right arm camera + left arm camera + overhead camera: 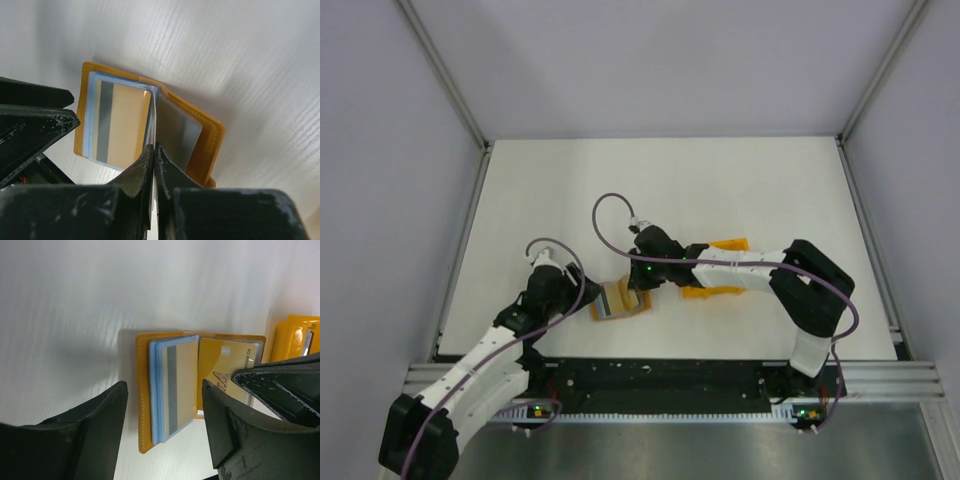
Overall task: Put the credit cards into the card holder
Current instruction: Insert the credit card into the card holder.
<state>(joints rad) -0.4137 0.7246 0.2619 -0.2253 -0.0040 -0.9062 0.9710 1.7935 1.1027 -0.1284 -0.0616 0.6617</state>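
The orange card holder [620, 300] lies open on the white table between both grippers. In the left wrist view its left half [142, 390] carries light blue plastic sleeves holding a tan card with a grey stripe. A gold card face [225, 365] shows on its right. My left gripper [165, 437] is open, its fingers either side of the holder's near end and touching nothing. My right gripper [154, 150] is shut on a thin upright pocket leaf of the card holder [212, 140]. A greyish clear plastic pocket [180, 131] lies right of that leaf.
One orange box lies under the right arm; a yellow-orange object [295, 335] shows at the right of the left wrist view. Aluminium rails [460, 110] and pale walls bound the table. A black bar [660, 375] runs along the near edge.
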